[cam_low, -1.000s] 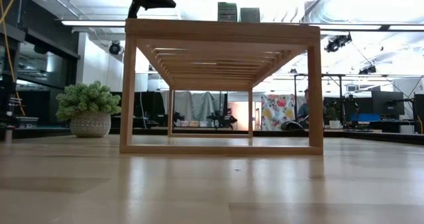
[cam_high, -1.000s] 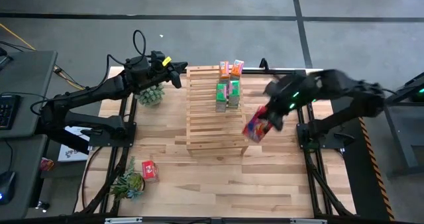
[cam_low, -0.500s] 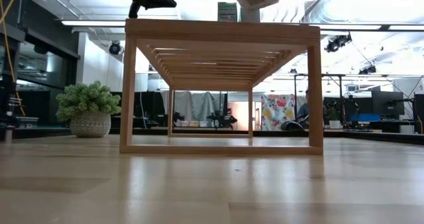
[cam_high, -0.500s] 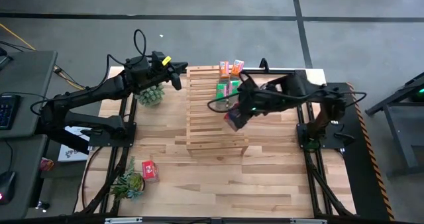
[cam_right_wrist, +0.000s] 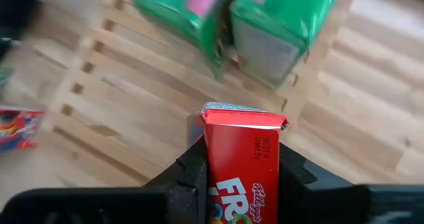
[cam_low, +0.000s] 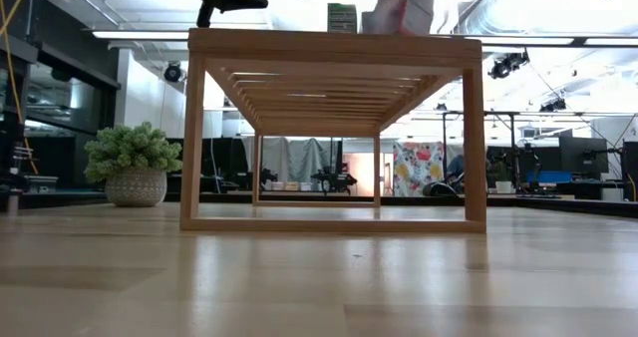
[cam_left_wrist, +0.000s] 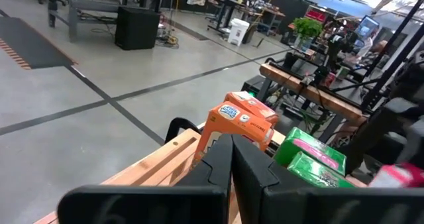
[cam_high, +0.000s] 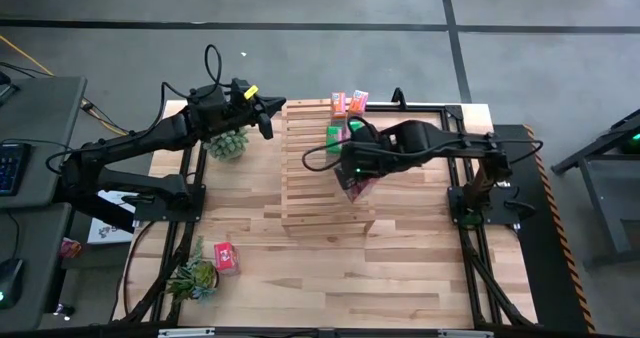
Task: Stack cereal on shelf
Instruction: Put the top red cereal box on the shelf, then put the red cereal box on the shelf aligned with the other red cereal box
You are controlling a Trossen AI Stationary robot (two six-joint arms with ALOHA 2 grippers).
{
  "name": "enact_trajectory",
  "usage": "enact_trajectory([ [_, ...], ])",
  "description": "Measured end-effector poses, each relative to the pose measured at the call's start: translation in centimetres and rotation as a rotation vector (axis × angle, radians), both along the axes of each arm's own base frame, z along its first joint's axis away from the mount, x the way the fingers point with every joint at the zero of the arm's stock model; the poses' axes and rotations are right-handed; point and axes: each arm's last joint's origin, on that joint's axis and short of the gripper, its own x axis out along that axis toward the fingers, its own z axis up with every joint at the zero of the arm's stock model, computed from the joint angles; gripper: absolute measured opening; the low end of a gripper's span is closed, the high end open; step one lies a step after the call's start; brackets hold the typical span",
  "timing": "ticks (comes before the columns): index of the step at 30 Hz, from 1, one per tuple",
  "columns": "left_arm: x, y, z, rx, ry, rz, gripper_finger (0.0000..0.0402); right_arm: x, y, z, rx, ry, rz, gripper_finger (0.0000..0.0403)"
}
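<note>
Above shelf [cam_high: 325, 178], right hand [cam_right_wrist: 232, 164] brought red cereal [cam_right_wrist: 242, 161].

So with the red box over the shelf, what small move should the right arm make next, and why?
Probably lower it straight down. The right gripper grips the red cereal box above the shelf, just short of the two green boxes standing there. The slats below it look bare, so it can be set down beside them.

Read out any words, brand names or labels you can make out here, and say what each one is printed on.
"FRO", cut off: large white letters on the red cereal box in the right gripper.
"Kellogg's": small sideways script on that box.
Blue label on the orange cereal box: too blurred to read.
Green cereal boxes: print too blurred.
Red cereal box on the table: too small.
</note>
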Motion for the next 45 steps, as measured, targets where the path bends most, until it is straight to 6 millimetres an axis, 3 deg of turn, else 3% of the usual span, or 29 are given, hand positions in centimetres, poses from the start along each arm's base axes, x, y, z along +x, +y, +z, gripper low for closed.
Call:
enact_trajectory([
  [4, 0.0, 0.0, 0.0, -0.003, -0.001, 0.000, 0.0000, 0.3, -0.8, -1.3, 0.070, 0.030, -0.088, 0.0092],
  [11, 0.1, -0.1, 0.0, -0.013, -0.006, -0.042, 0.0000, 0.2, -1.8, -1.3, 0.058, 0.007, -0.198, 0.0092],
  [21, 0.1, -0.1, 0.0, -0.013, -0.006, -0.040, 0.0000, 0.1, -1.4, -1.1, 0.023, 0.001, -0.190, 0.0093],
  [35, 0.1, -0.1, 0.0, -0.012, -0.006, -0.037, 0.0000, -0.1, -0.6, -0.6, -0.020, -0.013, -0.134, 0.0214],
  [45, 0.1, -0.1, 0.0, -0.012, -0.006, -0.037, 0.0000, -0.8, -0.9, 2.8, -0.120, -0.123, -0.077, 0.0229],
])
